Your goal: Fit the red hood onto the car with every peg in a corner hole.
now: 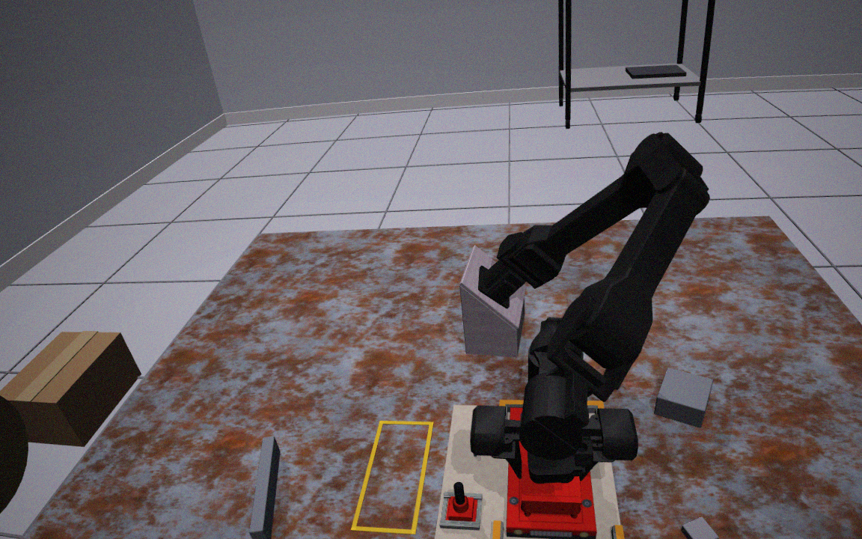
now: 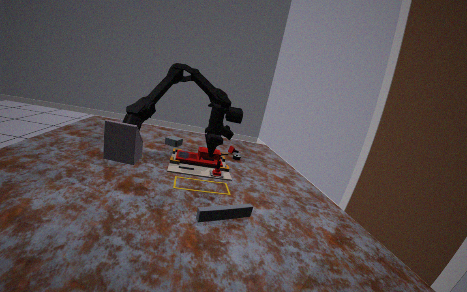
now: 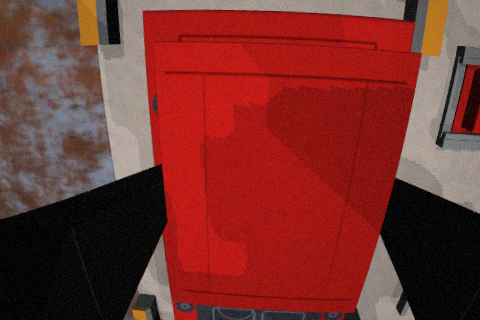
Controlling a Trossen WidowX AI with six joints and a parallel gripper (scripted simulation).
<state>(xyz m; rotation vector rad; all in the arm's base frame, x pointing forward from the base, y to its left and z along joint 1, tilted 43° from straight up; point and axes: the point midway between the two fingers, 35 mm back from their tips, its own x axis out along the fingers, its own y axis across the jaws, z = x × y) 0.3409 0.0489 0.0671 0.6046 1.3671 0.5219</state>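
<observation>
Pincer point(image 1: 551, 463) point(image 2: 211, 154) point(image 3: 274, 180) grips hood point(image 1: 551, 504) point(image 2: 203, 153) point(image 3: 285, 150) — long axis nearly along chassis point(image 1: 551, 523) point(image 2: 200, 161) point(image 3: 250, 25).

The pincer point(image 3: 274, 180) grips the red hood point(image 3: 280, 160) on both sides.

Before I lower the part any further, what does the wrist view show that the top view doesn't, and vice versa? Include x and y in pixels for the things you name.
Only the wrist view: the full flat roof of the hood point(image 3: 285, 170), with its panel lines.

Only the top view: the yellow outline point(image 1: 423, 475), the black peg-like post point(image 1: 459, 494) of the small red piece, the cardboard box point(image 1: 79, 388) and the shelf unit point(image 1: 567, 100).

Both: the end effector point(image 1: 551, 472) point(image 3: 274, 180) shut on the hood, and the pale jig board point(image 1: 450, 462) point(image 3: 132, 125).
</observation>
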